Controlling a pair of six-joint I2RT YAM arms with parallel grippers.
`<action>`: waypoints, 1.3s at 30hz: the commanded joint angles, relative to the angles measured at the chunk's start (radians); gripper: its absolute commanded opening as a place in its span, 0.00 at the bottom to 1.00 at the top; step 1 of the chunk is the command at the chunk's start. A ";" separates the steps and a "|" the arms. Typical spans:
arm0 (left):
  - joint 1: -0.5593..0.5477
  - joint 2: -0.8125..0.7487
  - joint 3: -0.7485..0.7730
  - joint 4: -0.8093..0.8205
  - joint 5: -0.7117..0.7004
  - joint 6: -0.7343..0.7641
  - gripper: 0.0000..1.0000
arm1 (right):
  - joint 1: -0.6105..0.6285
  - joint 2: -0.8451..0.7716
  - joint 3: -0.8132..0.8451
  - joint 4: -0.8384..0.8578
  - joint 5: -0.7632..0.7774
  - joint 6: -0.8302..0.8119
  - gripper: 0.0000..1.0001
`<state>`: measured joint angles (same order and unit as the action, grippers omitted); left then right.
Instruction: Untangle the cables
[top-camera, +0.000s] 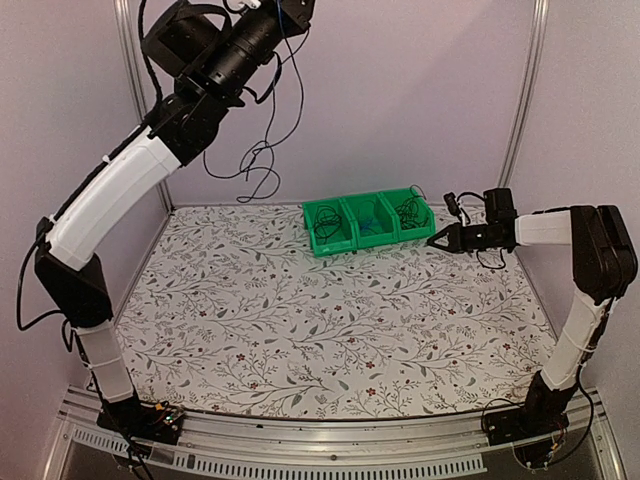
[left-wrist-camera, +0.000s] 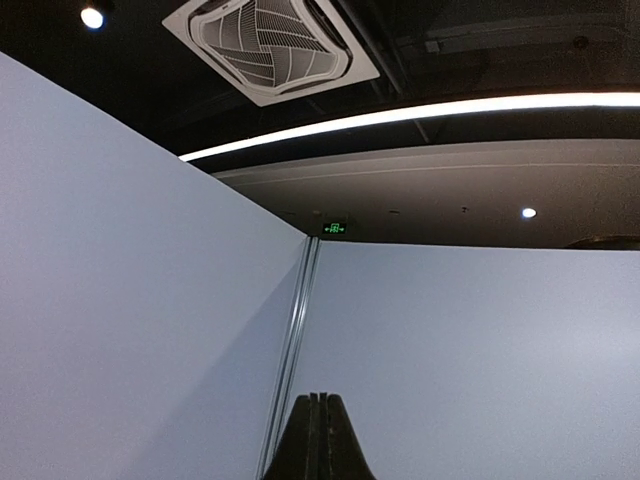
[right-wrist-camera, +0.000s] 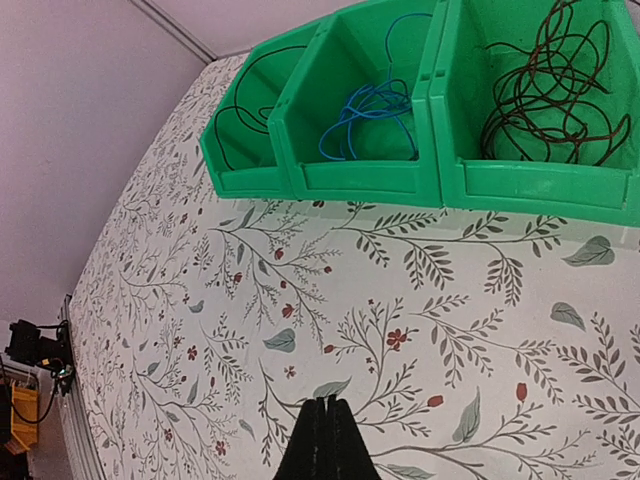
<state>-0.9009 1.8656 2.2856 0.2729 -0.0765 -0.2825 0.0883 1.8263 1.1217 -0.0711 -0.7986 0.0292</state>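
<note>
Three joined green bins stand at the back of the table. The left bin holds a thin black cable, the middle one a blue cable, the right one a loose tangle of dark cables. In the top view the bins sit just left of my right gripper. That gripper is shut and empty, low over the cloth. My left arm is raised high. Its gripper is shut and points at the ceiling. A thin black wire dangles below it; I cannot tell whether it is held.
A floral cloth covers the table. White walls with metal posts close in the back and the sides. Thick black arm cables hang by the left arm's elbow and at the right arm's base.
</note>
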 joint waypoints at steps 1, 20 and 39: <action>0.019 0.004 -0.052 -0.006 -0.027 0.008 0.00 | 0.027 -0.025 0.066 -0.005 -0.164 -0.010 0.09; 0.011 0.148 -0.059 0.092 0.047 -0.186 0.00 | 0.264 -0.243 0.271 -0.031 -0.276 -0.140 0.50; -0.034 0.202 -0.047 0.109 0.069 -0.277 0.00 | 0.416 -0.184 0.307 -0.137 -0.169 -0.222 0.51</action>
<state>-0.9138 2.0624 2.2112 0.3477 -0.0227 -0.5327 0.4881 1.6115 1.4200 -0.1535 -1.0557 -0.1490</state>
